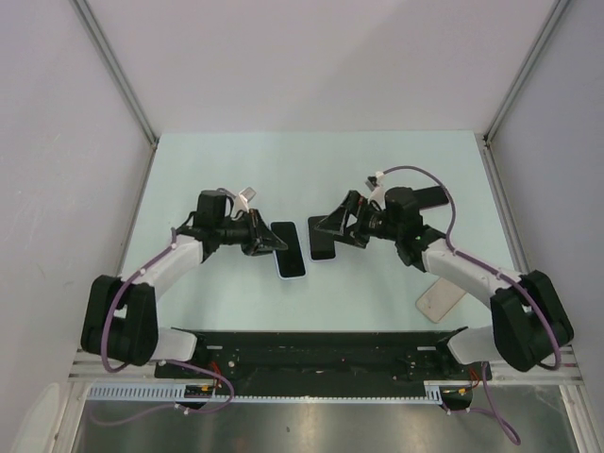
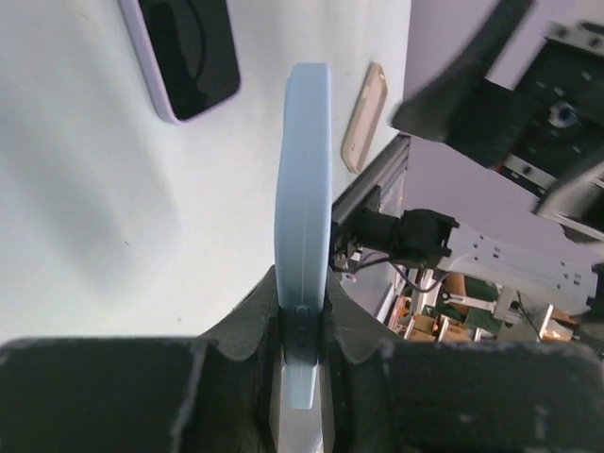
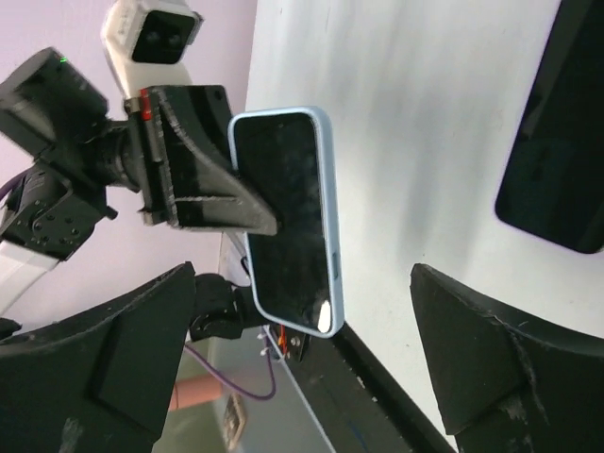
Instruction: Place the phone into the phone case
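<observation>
The left gripper (image 2: 302, 316) pinches the blue-rimmed phone at one end and holds it clear of the pale green table (image 1: 396, 160). The right gripper (image 1: 332, 226), just beside the held phone, is spread wide and empty. The black lilac-rimmed phone (image 2: 189, 52) lies flat beside the held phone. Such a thin pinch may let the held phone twist when something presses on it. The right wrist and top views show the held phone's dark face.

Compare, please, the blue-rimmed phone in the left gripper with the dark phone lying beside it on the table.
The blue-rimmed phone is pinched in the left gripper; the dark phone lies free on the table. The blue-rimmed phone's edge is light blue; the dark phone's looks lilac. Both show glossy black faces.
</observation>
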You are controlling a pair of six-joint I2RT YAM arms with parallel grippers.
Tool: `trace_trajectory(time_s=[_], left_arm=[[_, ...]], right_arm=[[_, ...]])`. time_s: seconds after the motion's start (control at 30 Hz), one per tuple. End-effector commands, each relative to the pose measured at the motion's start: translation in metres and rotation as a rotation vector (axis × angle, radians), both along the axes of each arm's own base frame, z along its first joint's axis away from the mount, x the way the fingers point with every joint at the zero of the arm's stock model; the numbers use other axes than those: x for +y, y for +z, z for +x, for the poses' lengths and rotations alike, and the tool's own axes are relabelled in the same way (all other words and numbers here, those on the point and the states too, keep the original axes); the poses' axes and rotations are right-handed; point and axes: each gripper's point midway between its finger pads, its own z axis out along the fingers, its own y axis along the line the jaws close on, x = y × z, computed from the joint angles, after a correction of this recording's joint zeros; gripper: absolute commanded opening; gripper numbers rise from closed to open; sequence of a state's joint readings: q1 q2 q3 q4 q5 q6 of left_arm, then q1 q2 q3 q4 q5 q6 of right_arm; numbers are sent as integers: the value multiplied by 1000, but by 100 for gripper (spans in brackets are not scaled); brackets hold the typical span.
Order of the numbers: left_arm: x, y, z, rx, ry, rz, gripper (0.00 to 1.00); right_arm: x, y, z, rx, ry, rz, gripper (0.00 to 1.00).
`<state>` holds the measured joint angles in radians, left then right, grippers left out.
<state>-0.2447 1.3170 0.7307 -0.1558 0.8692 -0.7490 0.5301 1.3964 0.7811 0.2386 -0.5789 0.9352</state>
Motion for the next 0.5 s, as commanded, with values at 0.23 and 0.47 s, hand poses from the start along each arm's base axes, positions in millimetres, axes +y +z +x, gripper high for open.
trace_trajectory(time_s=[0.23,0.47], left_arm=[[0,-12,65,-38,-112,107,2],[-3,-38,96,28,-142,101,5]], right_arm=[[-41,24,0,-165,-138,-146,100],[-64,21,-4,-168,-168,-212,100]])
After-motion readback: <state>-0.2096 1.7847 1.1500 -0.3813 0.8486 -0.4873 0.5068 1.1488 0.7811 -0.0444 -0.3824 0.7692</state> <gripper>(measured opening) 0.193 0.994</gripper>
